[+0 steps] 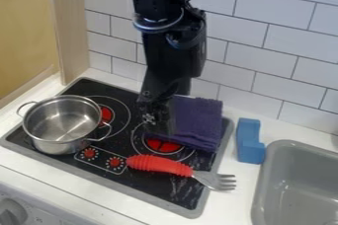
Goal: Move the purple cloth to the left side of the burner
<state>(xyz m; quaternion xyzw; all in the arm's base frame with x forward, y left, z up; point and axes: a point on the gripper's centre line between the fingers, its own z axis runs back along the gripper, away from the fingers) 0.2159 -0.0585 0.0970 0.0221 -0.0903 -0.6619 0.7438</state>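
My gripper hangs over the right-hand burner of the black stove, at the left edge of the purple cloth. The cloth lies folded over the back right part of the stove and covers part of that burner. Whether the gripper touches or holds the cloth's edge, I cannot tell.
A steel pot stands on the stove's left side. In front of the burner lies a fork with a red handle. To the right are a blue block and a grey sink; a tiled wall rises behind.
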